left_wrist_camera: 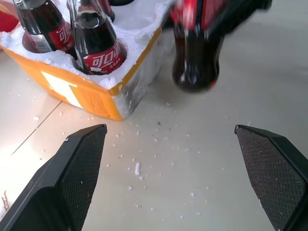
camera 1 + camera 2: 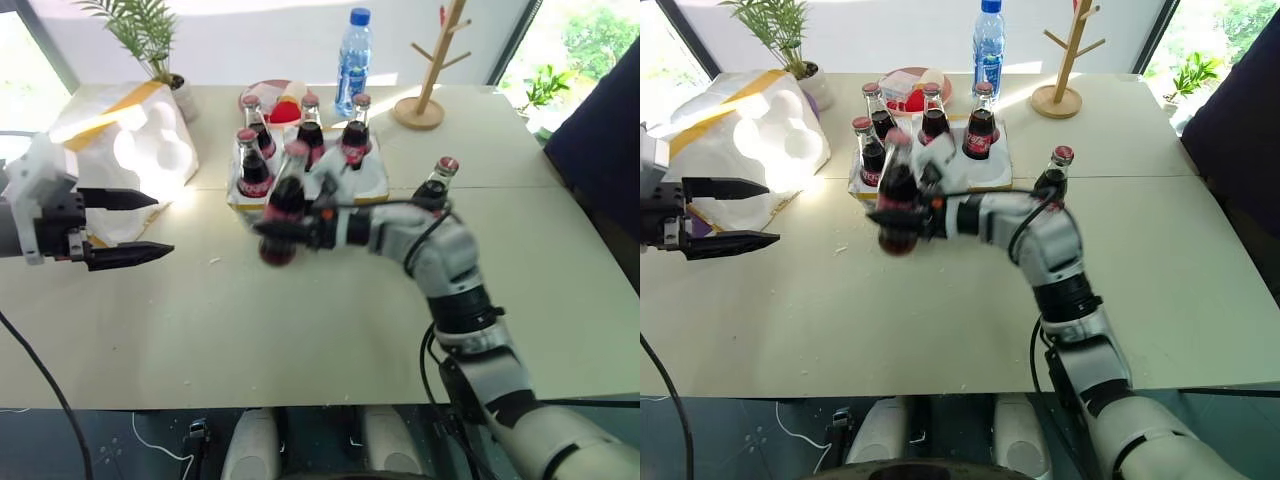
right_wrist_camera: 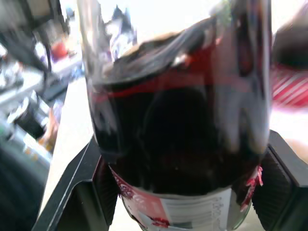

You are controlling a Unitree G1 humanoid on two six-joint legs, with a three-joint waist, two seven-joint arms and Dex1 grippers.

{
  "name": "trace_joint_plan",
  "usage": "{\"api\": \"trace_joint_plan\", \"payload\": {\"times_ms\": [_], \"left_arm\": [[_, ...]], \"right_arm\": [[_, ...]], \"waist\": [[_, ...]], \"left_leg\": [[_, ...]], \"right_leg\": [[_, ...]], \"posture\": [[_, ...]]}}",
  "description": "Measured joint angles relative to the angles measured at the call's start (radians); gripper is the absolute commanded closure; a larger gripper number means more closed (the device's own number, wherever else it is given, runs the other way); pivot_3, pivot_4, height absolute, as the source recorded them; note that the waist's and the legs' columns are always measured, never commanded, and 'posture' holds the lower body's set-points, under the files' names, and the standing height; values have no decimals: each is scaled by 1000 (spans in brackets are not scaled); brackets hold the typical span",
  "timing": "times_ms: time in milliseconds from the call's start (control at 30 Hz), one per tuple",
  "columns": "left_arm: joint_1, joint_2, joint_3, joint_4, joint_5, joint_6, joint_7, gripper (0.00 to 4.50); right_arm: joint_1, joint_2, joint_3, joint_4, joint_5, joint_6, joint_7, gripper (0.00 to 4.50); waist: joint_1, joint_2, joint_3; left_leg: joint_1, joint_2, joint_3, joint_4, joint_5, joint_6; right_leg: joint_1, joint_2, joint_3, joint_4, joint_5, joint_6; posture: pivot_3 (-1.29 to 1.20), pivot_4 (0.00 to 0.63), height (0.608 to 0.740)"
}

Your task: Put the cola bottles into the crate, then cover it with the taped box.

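Note:
My right gripper (image 2: 283,228) is shut on a cola bottle (image 2: 285,205) and holds it blurred in the air, just in front of the crate (image 2: 370,182). The bottle's dark body (image 3: 178,120) sits between the two black fingers (image 3: 79,192). In the low white crate, several cola bottles (image 2: 253,165) stand in its wells. One more cola bottle (image 2: 436,182) stands on the table behind my right forearm. The taped box (image 2: 135,145) lies at the left with yellow bands. In front of it, my left gripper (image 2: 135,228) is open and empty, pointing toward the crate (image 1: 96,91).
A blue-capped water bottle (image 2: 352,55), a plate with red and yellow items (image 2: 280,100), a wooden rack (image 2: 432,70) and a potted plant (image 2: 150,45) stand at the back. A dark cloth (image 2: 600,150) is at the right edge. Foam crumbs (image 1: 137,168) dot the table.

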Motion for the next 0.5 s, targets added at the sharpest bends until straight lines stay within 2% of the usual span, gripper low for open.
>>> {"api": "trace_joint_plan", "payload": {"times_ms": [67,200,433,500], "left_arm": [[-32,-14,-30,9,1,-15,4,0],[-109,-68,-76,20,-3,-16,21,0],[-168,-110,-101,31,-21,-10,59,0],[-168,-116,-102,31,-22,-8,73,0]], "right_arm": [[-81,-13,-49,14,0,-1,-51,1652],[-194,-31,-37,166,-125,-133,-137,1652],[-145,-18,83,344,-277,-275,-144,1652],[-138,-6,103,357,-300,-295,-138,1652]], "waist": [[-2,0,0],[-1,0,0],[-4,0,0],[-6,0,0]], "left_leg": [[1,0,0,-2,0,0],[1,-1,4,-6,1,-2],[-1,-1,6,-8,1,-2],[-6,-1,6,-8,4,-7]], "right_leg": [[-1,0,0,0,0,0],[-1,1,1,-1,0,-1],[-3,0,2,-2,0,0],[-8,0,2,-2,0,0]], "posture": [[0,150,740],[0,150,740],[0,150,740],[0,150,740]]}}
